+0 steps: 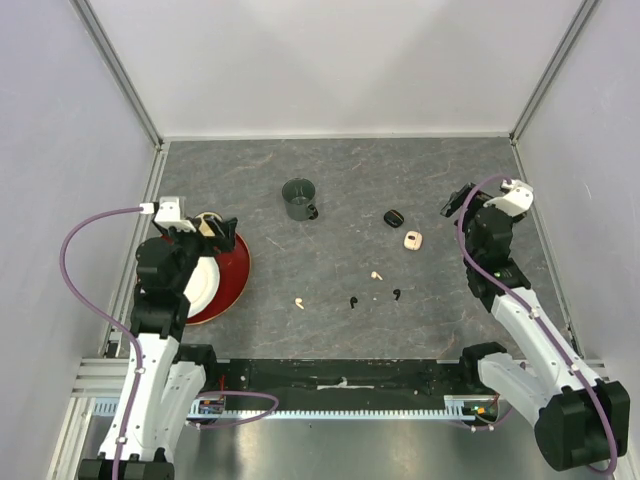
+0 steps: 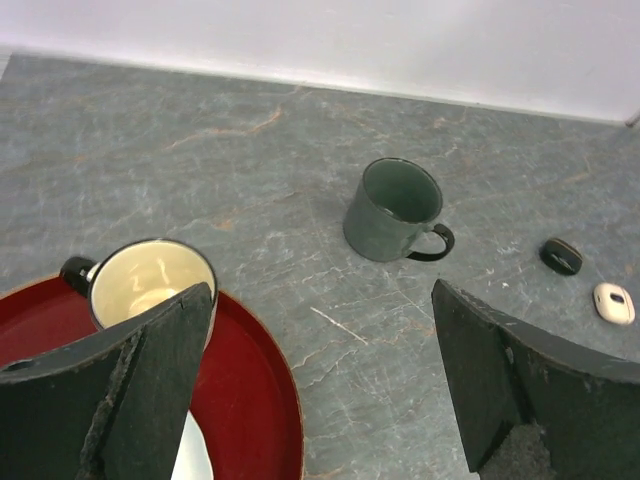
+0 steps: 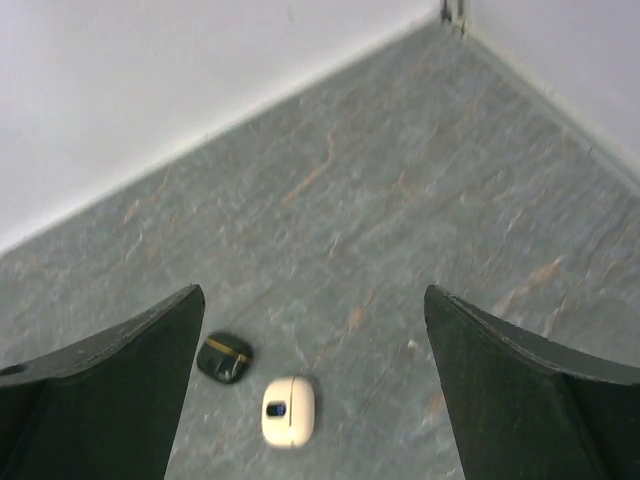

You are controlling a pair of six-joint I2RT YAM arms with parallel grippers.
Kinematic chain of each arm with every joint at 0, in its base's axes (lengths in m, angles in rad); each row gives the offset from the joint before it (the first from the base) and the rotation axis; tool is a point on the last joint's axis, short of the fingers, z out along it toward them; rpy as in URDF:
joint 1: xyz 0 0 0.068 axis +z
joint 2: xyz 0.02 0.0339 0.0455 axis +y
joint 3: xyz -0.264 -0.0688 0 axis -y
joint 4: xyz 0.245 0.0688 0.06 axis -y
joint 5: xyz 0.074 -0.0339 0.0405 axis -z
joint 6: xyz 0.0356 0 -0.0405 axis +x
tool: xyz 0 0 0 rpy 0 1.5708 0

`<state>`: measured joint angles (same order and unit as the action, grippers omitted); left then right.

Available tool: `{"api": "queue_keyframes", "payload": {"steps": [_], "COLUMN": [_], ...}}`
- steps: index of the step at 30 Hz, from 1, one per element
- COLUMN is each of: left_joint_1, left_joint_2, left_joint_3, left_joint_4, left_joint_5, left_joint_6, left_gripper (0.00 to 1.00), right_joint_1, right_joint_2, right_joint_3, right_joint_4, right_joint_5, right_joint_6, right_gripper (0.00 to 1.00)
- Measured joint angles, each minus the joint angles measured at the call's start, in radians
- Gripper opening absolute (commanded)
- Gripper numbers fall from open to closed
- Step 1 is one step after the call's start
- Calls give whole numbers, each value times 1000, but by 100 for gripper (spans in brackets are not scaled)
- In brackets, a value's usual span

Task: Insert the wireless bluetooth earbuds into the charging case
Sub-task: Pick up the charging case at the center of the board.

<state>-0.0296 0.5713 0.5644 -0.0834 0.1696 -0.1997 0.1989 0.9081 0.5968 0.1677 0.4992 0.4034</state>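
From the top camera, the left gripper (image 1: pixel 205 232) stood spread wide above the red plate (image 1: pixel 236 286) and held nothing. It was close to a cream mug (image 1: pixel 209 221) that sat on this plate next to a white dish (image 1: pixel 205 285). The right gripper (image 1: pixel 459 203) was also spread wide and empty, over the right side of the grey table (image 1: pixel 330 165). All four earbuds lay loose on the table, none inside a case. One cream-white earbud (image 1: pixel 376 274) lay near the middle and the other cream-white earbud (image 1: pixel 298 302) more to the left. One black earbud (image 1: pixel 352 301) and the other black earbud (image 1: pixel 397 293) lay between and beside them. Behind them the black charging case (image 1: pixel 393 217) and the cream charging case (image 1: pixel 413 240) lay near each other, and the dark green mug (image 1: pixel 299 199) stood upright further left.

In the left wrist view, the left gripper (image 2: pixel 322 295) had its fingers far apart, with bare table between them. The cream mug (image 2: pixel 150 282) stood on the red plate (image 2: pixel 255 400) just behind the left finger. The dark green mug (image 2: pixel 392 210) stood ahead, and the black charging case (image 2: pixel 561 256) and cream charging case (image 2: pixel 613 303) lay to the right. No earbud showed here.

In the right wrist view, the right gripper (image 3: pixel 312 300) was parted and empty. The black charging case (image 3: pixel 224 357) and cream charging case (image 3: pixel 288 411) lay side by side on the table between its fingers, and no earbud was visible
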Motion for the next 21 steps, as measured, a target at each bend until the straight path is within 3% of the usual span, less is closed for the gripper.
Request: {"api": "queue_keyframes", "payload": {"steps": [8,16,21], "left_joint_1": [0,0,-1], "left_joint_2": [41,90,93], "left_joint_3": [48,102,112], "left_joint_4": [-69,-261,-340], "left_joint_5": [-69,32,51], "left_joint_6": [-104,-164,-164], "left_gripper": [98,100,100], "right_joint_1": [1,1,4], "right_joint_2": [132,-2,43], "right_joint_3": [212,195,193], "right_joint_4": [-329,-441,-514], "right_joint_5": [-118,-264,-349], "right_joint_6": [174,178,140], "right_gripper": [98,98,97]}}
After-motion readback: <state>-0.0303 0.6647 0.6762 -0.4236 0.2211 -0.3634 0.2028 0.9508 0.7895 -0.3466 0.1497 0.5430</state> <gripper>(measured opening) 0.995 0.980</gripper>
